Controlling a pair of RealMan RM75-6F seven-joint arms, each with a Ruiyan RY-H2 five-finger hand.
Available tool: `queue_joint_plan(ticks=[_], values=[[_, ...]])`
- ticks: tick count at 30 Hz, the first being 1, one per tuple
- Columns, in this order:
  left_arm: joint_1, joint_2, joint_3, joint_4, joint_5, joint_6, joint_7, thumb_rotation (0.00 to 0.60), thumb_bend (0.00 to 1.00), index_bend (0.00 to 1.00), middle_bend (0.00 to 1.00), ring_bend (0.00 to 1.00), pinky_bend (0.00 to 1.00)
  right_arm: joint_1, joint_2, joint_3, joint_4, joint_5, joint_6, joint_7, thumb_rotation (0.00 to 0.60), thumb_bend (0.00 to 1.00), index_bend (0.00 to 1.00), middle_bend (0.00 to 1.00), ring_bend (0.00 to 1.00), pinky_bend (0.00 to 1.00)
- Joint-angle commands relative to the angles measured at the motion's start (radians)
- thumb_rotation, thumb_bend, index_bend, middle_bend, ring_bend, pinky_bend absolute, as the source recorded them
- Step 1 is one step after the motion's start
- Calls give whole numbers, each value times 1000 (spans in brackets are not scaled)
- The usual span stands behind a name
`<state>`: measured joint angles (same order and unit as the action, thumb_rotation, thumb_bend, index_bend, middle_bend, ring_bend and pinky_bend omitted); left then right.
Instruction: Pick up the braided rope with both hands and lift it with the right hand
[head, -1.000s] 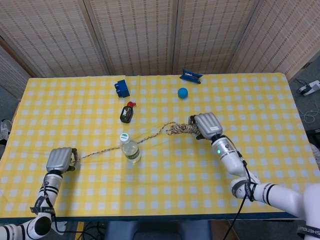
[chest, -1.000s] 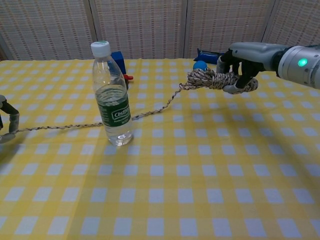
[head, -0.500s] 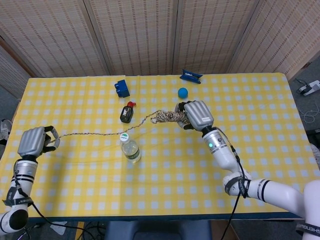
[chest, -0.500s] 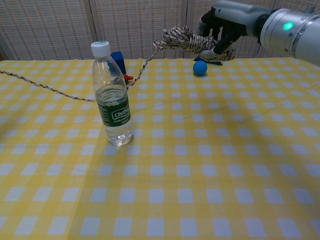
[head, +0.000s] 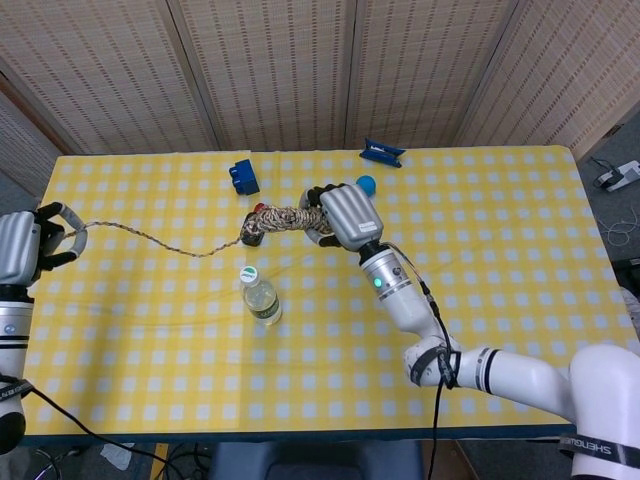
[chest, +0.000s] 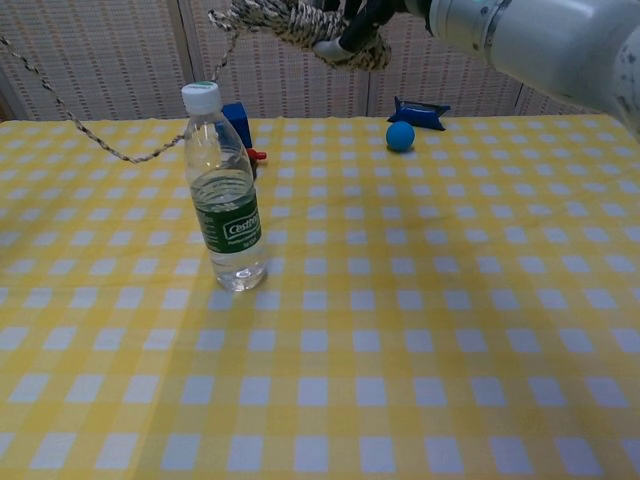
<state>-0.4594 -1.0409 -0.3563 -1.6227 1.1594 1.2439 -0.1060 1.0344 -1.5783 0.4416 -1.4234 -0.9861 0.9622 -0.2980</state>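
Over the yellow-checked table (head: 520, 250), before woven wall panels (head: 270, 70), both robot hands, left (head: 22, 247) and right (head: 345, 213), grip the braided rope (head: 160, 240).

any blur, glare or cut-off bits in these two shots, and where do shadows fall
Head view: sharp and evenly lit, with a faint rope shadow on the tablecloth near the water bottle; the left hand is clipped by the frame edge. Chest view: the right hand and braided rope run off the top edge, the near forearm looks soft, and there is no strong glare.
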Motion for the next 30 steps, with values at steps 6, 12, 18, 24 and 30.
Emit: queue_joint_plan(ticks=[6,12,18,24,30], values=[[-41,55,-24,-75,147,21,-56,600,397,739,1000,1000,1000,80,-82,53,46,60,38,-55,600,492,671,620,467,492],[-97,81,-36,-129,187,-21,-28,600,397,737,1000,1000,1000,136,-154,91,101,85,85,-71,600,502,686,620,467,492],[-165,85,-60,-168,176,-86,-48,600,397,737,1000,1000,1000,194,-223,119,178,104,98,-74,600,502,696,620,467,492],[-223,73,-81,-198,140,-140,-74,600,397,737,1000,1000,1000,240,-271,126,249,80,92,-47,600,493,696,620,467,492],[-278,47,-104,-197,78,-184,-93,600,396,736,1000,1000,1000,263,-293,104,283,28,61,8,600,417,697,620,467,492]])
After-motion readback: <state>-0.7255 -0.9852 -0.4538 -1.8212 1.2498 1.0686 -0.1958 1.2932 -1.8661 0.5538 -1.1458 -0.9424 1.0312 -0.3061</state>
